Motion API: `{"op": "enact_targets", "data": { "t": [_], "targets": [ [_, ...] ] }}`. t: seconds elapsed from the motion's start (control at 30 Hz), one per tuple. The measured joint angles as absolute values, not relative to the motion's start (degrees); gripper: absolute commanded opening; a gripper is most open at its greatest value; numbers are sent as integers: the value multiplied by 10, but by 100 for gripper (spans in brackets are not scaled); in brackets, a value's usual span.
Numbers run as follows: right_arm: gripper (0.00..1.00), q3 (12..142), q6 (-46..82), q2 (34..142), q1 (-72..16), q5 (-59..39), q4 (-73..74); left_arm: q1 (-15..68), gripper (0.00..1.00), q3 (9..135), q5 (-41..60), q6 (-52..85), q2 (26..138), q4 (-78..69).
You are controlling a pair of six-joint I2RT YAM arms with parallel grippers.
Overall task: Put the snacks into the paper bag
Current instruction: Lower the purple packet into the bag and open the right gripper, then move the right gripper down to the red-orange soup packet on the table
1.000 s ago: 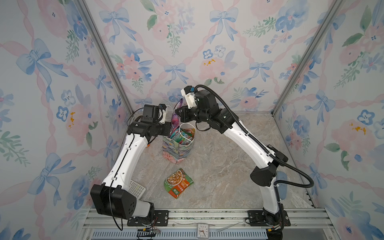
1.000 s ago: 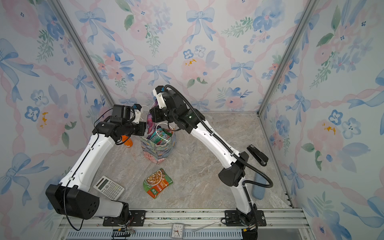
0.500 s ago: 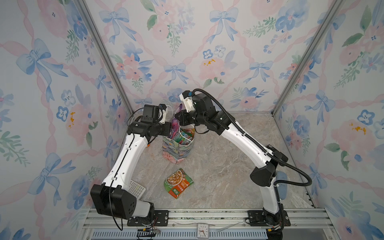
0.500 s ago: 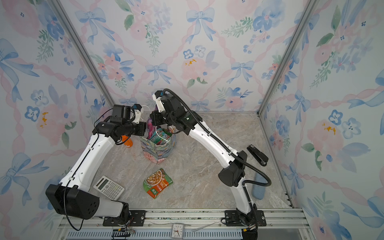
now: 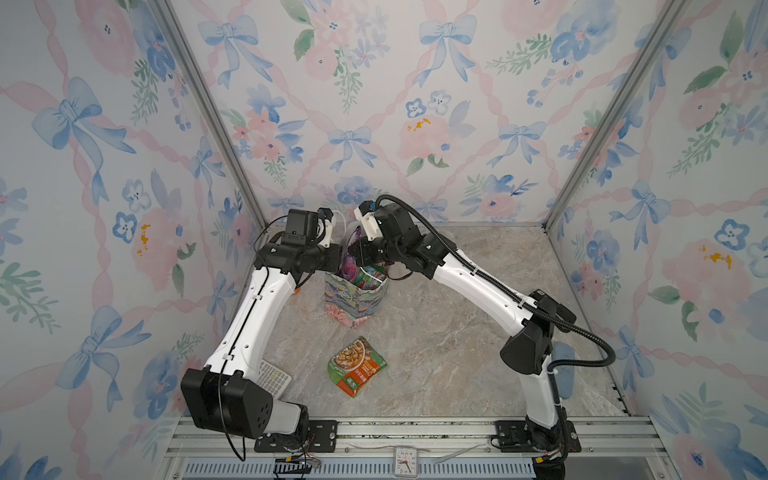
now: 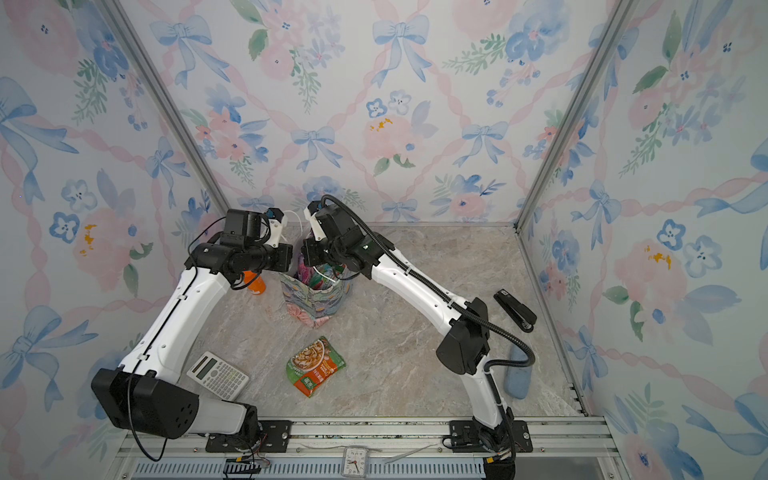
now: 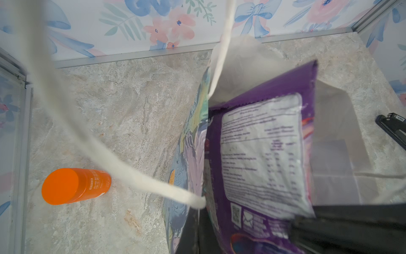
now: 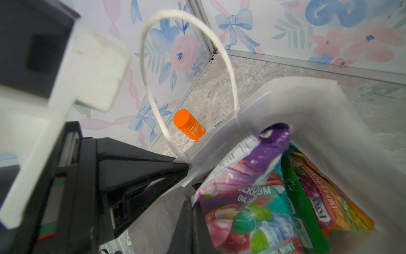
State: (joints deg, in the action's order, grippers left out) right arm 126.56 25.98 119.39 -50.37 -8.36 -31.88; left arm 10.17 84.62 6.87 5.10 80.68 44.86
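Observation:
The floral paper bag (image 5: 353, 301) (image 6: 312, 305) stands upright at the back middle. My left gripper (image 5: 340, 260) (image 7: 198, 233) is shut on the bag's left wall, just below a white cord handle (image 7: 92, 140). My right gripper (image 5: 352, 253) (image 8: 191, 220) reaches into the bag's mouth from the right, shut on the edge of a purple packet (image 7: 259, 154) (image 8: 252, 162) that stands inside against the left wall. Teal (image 8: 263, 220), green (image 8: 301, 209) and yellow-orange (image 8: 329, 198) packets lie deeper in the bag. A green-orange noodle packet (image 5: 357, 366) (image 6: 316, 366) lies flat on the table in front of the bag.
An orange-capped bottle (image 6: 254, 282) (image 7: 72, 187) stands left of the bag near the wall. A calculator (image 6: 218, 376) lies at the front left beside my left arm. A black stapler (image 6: 515, 309) and a pale blue object (image 6: 517, 374) are at the right wall.
My right gripper has come down and a little to the left, taking the purple packet from above the bag's mouth into the bag. The left arm has held still.

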Motion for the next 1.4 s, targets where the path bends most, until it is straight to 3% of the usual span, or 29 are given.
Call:
{"op": "enact_targets", "data": {
  "t": [0.6, 0.67, 0.83, 0.9, 1.2, 1.4],
  "targets": [
    [1, 1179, 262, 1127, -499, -61, -298, 102, 0, 844, 69, 51, 807, 448],
    [9, 1178, 264, 1127, -497, -60, -298, 102, 0, 844, 69, 51, 807, 448],
    [54, 1200, 266, 1127, -494, -62, -297, 102, 0, 844, 69, 51, 807, 448],
    [65, 1218, 264, 1127, -494, -63, -297, 102, 0, 844, 69, 51, 807, 448],
    [78, 1288, 233, 1129, -488, -64, -294, 102, 0, 844, 69, 51, 807, 448],
    [82, 1180, 217, 1085, -476, -65, -293, 102, 0, 843, 66, 51, 807, 448]
  ]
}}
